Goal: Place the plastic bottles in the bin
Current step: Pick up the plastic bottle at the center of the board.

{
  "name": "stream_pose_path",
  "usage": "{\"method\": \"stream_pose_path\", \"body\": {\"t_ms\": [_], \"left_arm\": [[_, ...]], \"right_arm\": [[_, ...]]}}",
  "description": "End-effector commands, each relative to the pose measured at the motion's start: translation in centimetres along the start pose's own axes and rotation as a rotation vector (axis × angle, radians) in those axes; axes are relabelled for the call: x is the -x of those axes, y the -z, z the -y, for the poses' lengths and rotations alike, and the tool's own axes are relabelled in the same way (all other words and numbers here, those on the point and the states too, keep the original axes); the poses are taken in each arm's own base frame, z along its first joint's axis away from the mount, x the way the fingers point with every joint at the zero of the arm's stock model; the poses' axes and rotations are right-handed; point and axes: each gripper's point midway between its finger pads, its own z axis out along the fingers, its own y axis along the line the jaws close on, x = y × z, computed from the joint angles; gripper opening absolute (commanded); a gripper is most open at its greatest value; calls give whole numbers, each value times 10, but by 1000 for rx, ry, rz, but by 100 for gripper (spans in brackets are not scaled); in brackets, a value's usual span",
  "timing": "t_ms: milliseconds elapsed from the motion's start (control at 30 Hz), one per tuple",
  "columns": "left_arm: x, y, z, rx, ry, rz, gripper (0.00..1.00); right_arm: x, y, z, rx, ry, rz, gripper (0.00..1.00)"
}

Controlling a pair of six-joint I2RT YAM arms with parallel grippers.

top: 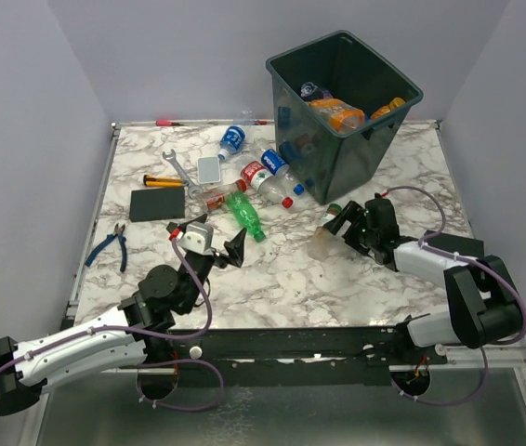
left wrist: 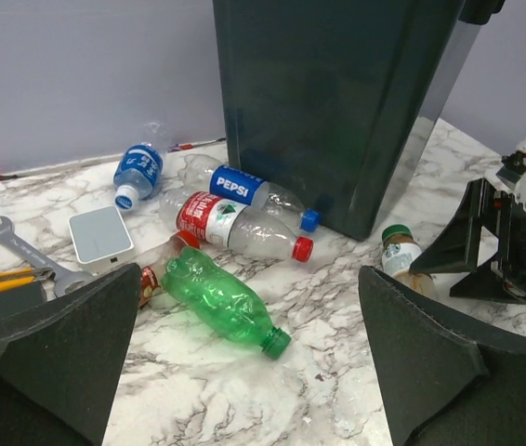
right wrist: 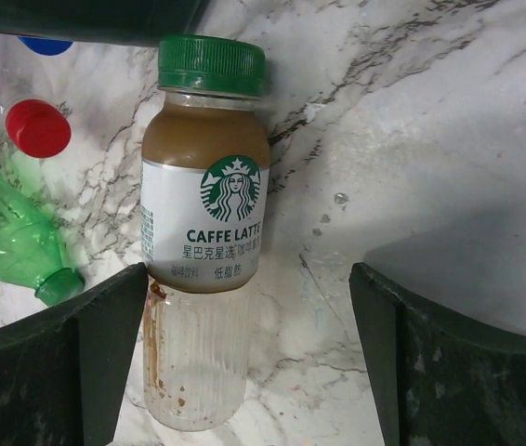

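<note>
The dark bin [top: 371, 139] stands at the back right with several bottles inside, an orange one [top: 337, 113] among them. Lying left of it on the marble are a blue-label bottle [top: 232, 141], a Pepsi bottle [left wrist: 244, 186], a red-label bottle [left wrist: 235, 226] and a green bottle [left wrist: 221, 299]. My left gripper [left wrist: 249, 271] is open and empty, short of the green bottle. A Starbucks latte bottle [right wrist: 203, 242] with a green cap lies between my right gripper's [right wrist: 246, 269] open jaws. It rests against the left finger [right wrist: 105, 325], well clear of the right one.
A wrench [top: 181, 167], a yellow-handled tool [top: 163, 182], blue pliers [top: 110, 246], a black slab [top: 157, 204] and a small grey slab [top: 209, 169] lie on the left half of the table. A small red-capped bottle [top: 221, 197] sits beside the green one. Walls close in three sides.
</note>
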Motion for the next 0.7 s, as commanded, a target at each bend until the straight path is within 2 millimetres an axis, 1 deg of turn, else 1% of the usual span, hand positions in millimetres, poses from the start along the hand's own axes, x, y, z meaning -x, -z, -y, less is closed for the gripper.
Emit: {"method": "stream_pose_path", "body": {"t_ms": [0,233,300,367,467,500,600,667], "left_arm": [[-6,-1,1,6,-29,-25,99],[-9,-2,9,-24,-31,-37,99],[-10,-3,12,-37,-30,-42,99],[-13,-4,14,-45,-32,-51,99],[-15,-5,17,-53,-37,-59,99],[-15,-5,18,-53,-38,-61,99],[-14,-6,18,-55,-38,-62,99],[-13,-6,18,-55,-36,-61,99]], "right_arm": [[-17,-10,5,-9,-3,-31,87],[-29,-31,6,-34,-9,-63,85],[-32,-37,4,-30,-20,-71,81],[-38,-43,4,-26,-29,-86,75],[-48,-45,6,-20,-42,-102,60],[-51,-43,8,-17,-46,-104,55],[-57,-35,12,-6,-47,-108,45],[-59,-25,12,15,-40,-102,41]]}}
